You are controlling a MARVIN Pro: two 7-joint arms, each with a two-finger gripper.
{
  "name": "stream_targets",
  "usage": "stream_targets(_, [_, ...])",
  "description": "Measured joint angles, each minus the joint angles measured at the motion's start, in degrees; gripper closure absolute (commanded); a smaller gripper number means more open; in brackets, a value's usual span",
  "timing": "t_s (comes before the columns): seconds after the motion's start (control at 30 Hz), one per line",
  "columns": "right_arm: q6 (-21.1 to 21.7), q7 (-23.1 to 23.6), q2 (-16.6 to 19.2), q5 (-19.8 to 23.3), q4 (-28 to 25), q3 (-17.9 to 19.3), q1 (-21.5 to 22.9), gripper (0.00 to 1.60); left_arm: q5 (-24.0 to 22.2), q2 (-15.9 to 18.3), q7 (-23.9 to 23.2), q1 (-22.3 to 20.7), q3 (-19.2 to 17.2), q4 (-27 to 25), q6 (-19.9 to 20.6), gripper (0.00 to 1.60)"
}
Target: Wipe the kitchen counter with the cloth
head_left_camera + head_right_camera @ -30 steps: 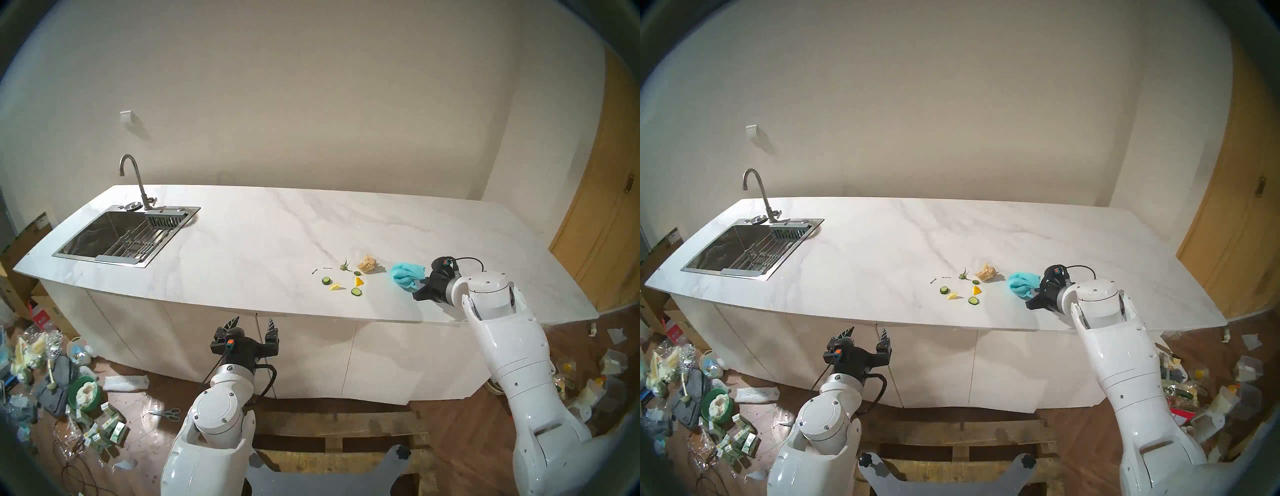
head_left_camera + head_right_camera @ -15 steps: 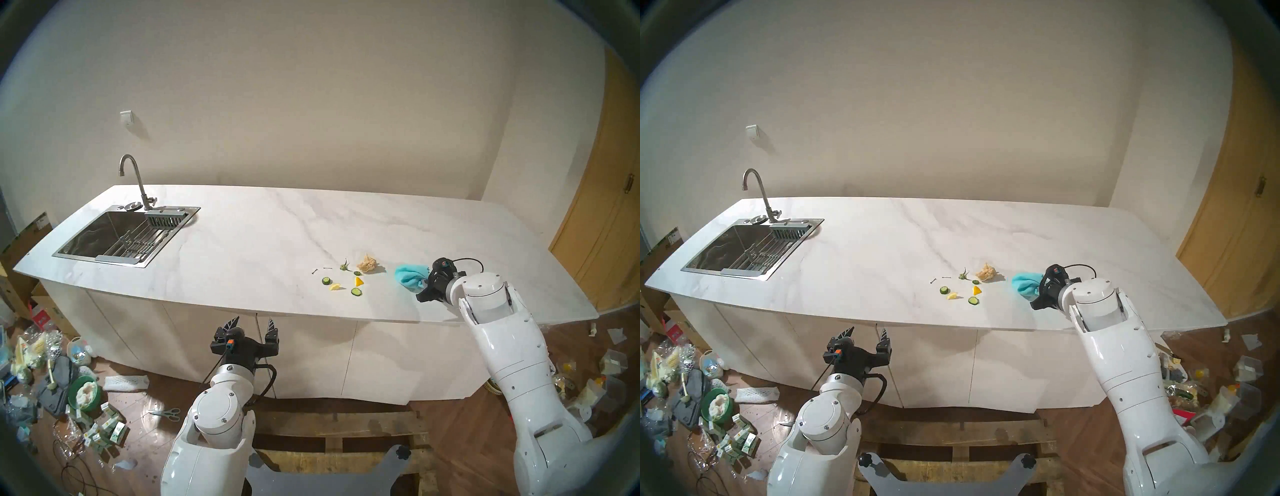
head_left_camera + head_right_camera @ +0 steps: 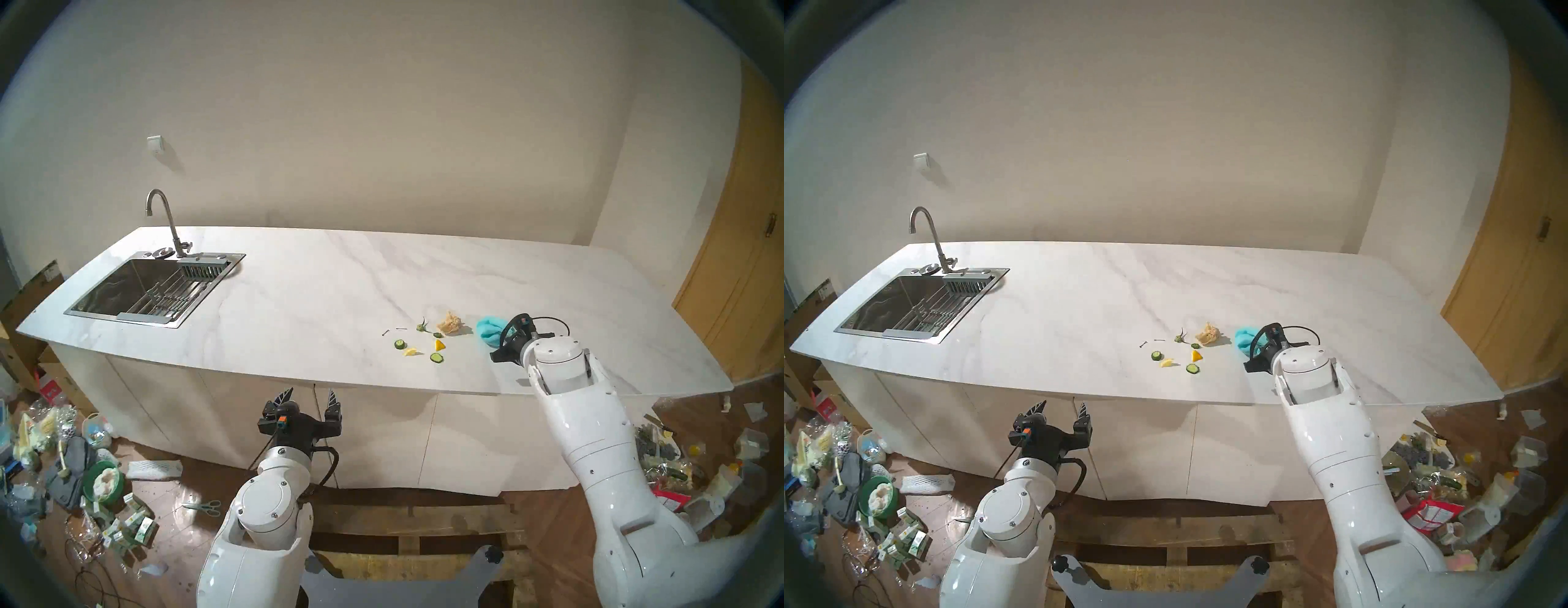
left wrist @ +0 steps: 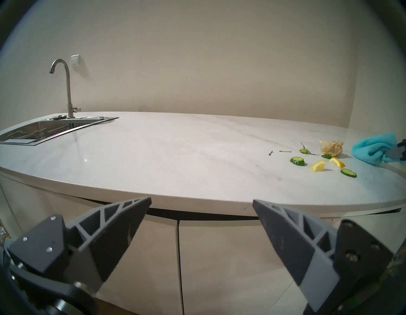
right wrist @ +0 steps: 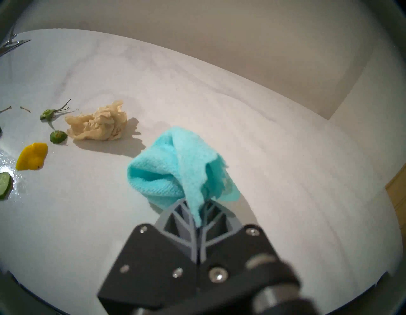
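Head cam, left eye: the kitchen counter [image 3: 322, 297] runs across the frame, with the sink [image 3: 140, 293] and faucet [image 3: 163, 220] at the left end. The right gripper [image 3: 502, 339] is low over the counter's right part with the cloth [image 3: 490, 331] bunched at its tip, resting on the marble. Just left of the cloth there's a beige paper wad [image 3: 450, 323], then a scatter of cucumber slices [image 3: 399, 344] and lemon wedges [image 3: 410, 351] toward the near edge. The left gripper [image 3: 309, 397] hangs just above counter height in front of the cabinets, fingers spread, nothing in it. The floor either side is a mess of packaging.

Head cam, right eye: pretty much the same picture. Cloth [image 3: 1245, 337] is partly hidden behind the right gripper [image 3: 1257, 346], and the paper wad [image 3: 1209, 333] is close on its left.

Left wrist cam: both fingers [image 4: 123, 222] sit wide apart at the bottom, pointing at the counter's near edge. The cloth [image 4: 371, 149] shows at the far right, with the paper wad [image 4: 331, 147] and the veg bits next to it.

Right wrist cam: best view of the grab. The right gripper's [image 5: 198, 216] fingers are pinched together on a corner of the cloth [image 5: 173, 167], and the rest of it flops forward onto the counter [image 5: 263, 123]. Paper wad [image 5: 98, 125] is up left, near but not touching, with a lemon wedge [image 5: 31, 156] and a cucumber slice [image 5: 4, 183] further left.
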Motion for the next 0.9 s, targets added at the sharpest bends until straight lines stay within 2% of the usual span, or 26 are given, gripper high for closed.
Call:
stream_targets(0.37, [-1.78, -3.88, -3.65, -1.54, 10.83, -2.89, 6.2, 1.6, 0.0, 0.0, 0.0, 0.0, 0.0, 0.0, 0.0, 0.0])
stream_targets(0.5, [-2.3, -3.85, -4.55, -1.85, 12.78, -4.44, 7.88, 1.6, 0.0, 0.0, 0.0, 0.0, 0.0, 0.0, 0.0, 0.0])
stream_targets(0.73, [-2.54, -2.4, -5.6, -2.1, 13.22, -6.9, 8.84, 1.6, 0.0, 0.0, 0.0, 0.0, 0.0, 0.0, 0.0, 0.0])
stream_targets(0.9, [-1.46, -0.58, -6.14, -2.33, 11.25, -9.18, 8.38, 1.6, 0.0, 0.0, 0.0, 0.0, 0.0, -0.01, 0.0, 0.0])
